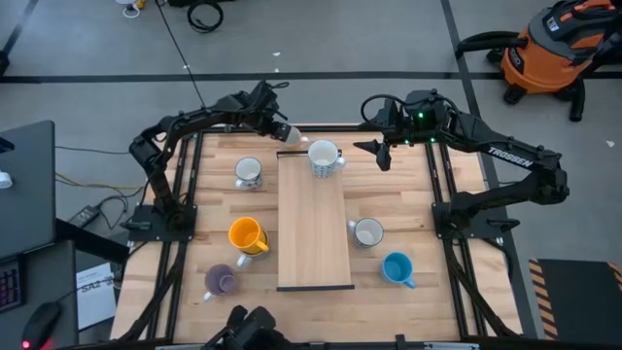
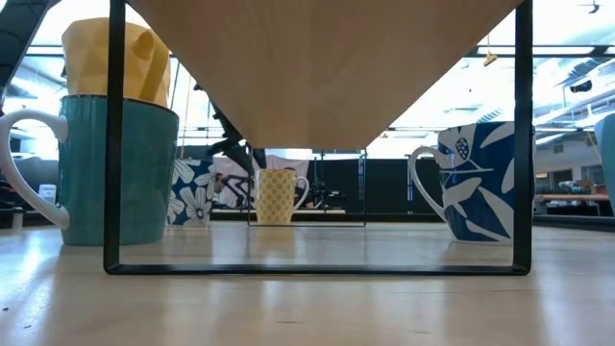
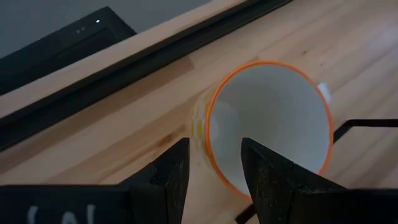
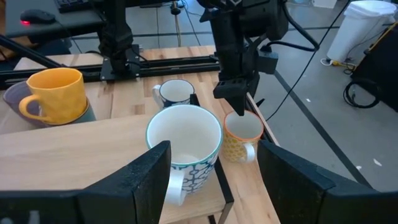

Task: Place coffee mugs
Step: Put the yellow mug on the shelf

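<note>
Left wrist view, left gripper [image 3: 214, 144]: two dark fingers apart, holding nothing.
Just past those fingers: small mug with an orange rim [image 3: 267, 127], standing up, white inside, yellow pattern outside. One side of the rim right under the gap. Touching or not, hard to tell.
Spot of that small mug: on the table [image 1: 398, 199], at the far edge, just beside the far end of the wooden shelf [image 1: 314, 228].
Right gripper [image 4: 214, 180]: fingers wide apart, holding nothing, up near the far end of the shelf on the right side.
In front of the right gripper: white mug with blue pattern [image 4: 183, 146], standing up on the far end of the shelf, not touched.
Wooden shelf: long board on a thin black frame, down the middle of the table.
Left of the shelf: white patterned mug [image 1: 249, 172] far back, yellow mug [image 1: 246, 235] near the middle, purple mug [image 1: 221, 281] close to the front.
Right of the shelf: white mug [image 1: 367, 232], then blue mug [image 1: 397, 267] nearer the front.
All of these: standing up, well apart from both grippers.
</note>
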### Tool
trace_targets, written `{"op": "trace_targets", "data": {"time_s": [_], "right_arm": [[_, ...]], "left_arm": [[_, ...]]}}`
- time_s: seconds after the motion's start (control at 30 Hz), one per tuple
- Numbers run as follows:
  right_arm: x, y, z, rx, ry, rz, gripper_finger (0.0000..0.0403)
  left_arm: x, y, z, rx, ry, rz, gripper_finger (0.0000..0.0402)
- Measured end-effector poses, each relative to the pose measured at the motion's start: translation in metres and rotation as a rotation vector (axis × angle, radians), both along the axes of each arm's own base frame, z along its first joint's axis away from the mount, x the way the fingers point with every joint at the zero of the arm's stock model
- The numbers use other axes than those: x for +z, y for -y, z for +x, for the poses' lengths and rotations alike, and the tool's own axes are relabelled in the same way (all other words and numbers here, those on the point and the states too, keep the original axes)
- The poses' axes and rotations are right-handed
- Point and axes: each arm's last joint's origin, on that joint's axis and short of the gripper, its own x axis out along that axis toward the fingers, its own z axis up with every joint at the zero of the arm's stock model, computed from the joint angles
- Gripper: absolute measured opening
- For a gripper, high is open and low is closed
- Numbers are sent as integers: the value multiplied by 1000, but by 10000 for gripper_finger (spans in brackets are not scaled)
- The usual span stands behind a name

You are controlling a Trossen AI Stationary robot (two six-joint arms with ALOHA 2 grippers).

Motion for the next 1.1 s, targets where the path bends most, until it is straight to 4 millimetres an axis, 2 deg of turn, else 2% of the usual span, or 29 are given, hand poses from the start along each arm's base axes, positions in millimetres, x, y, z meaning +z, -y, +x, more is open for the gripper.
{"op": "trace_targets", "data": {"time_s": [0.33,0.57,0.67,0.83,1.1], "right_arm": [[0,0,0,0,0,0,246],[0,0,0,0,0,0,246],[0,0,0,0,0,0,246],[0,0,0,0,0,0,246],[0,0,0,0,0,0,246]], "left_arm": [[-10,4,1,8,-45,10,153],[-28,0,5,6,-79,-25,153],[-28,-1,6,8,-74,-16,148],[-26,-1,5,10,-68,-11,121],[-26,-1,4,10,-74,-12,50]]}}
